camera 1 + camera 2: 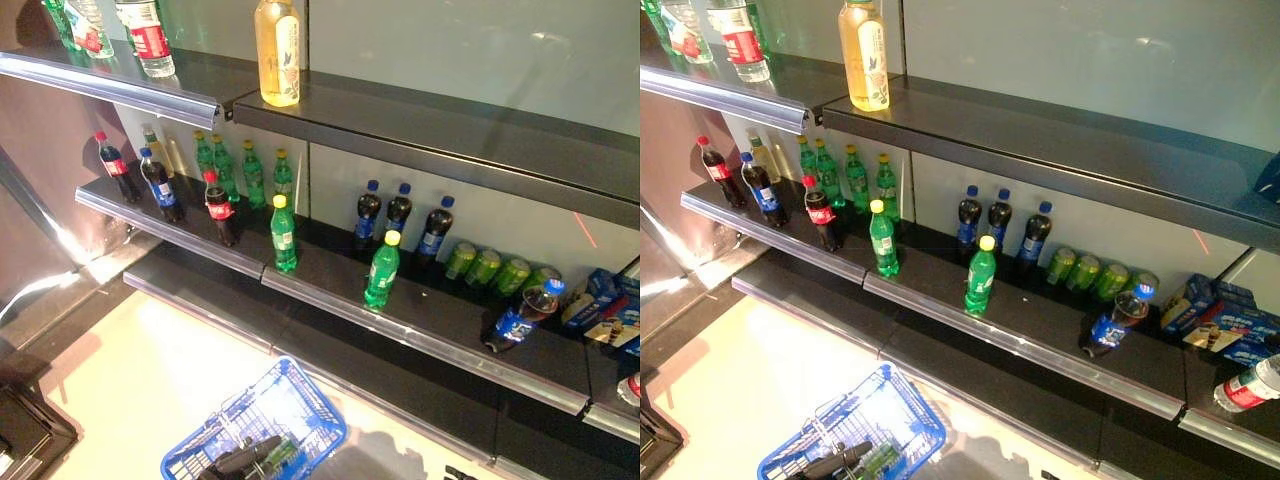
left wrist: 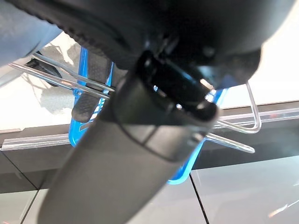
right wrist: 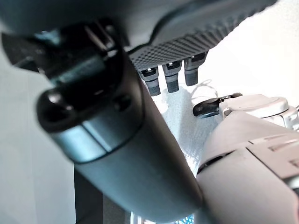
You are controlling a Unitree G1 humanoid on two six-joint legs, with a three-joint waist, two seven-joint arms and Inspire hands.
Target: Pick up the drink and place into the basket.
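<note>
I carry the blue wire-and-plastic shopping basket [image 1: 262, 430] low at my left side, and my left hand [image 2: 93, 100] is curled round its wire handle, as my left wrist view shows past the thumb. Something green already lies inside it, too dim for me to name.

My right hand [image 3: 170, 74] shows clearly only in its own wrist view: its fingers hang fairly straight, relaxed, and they hold nothing. Only its fingertips appear at the bottom edge of both eye views, so it sits low and back from the shelves.

The drinks are all ahead of me and above the basket, most of them on the dark middle shelf [image 1: 440, 345]. The green plastic bottle with the yellow cap [image 1: 382, 269] stands upright near the shelf's front lip, alone, with clear room on both sides. A second green bottle [image 1: 284, 234] stands upright further to my left, and a dark cola bottle with a blue cap [image 1: 523, 315] stands upright further to my right.

With my left hand taken up, I judge the pick belongs to my right hand. The lone green bottle lies forward, upward and somewhat left of it, its long axis vertical, so a level side-on approach across the shelf edge suits it best.
</note>
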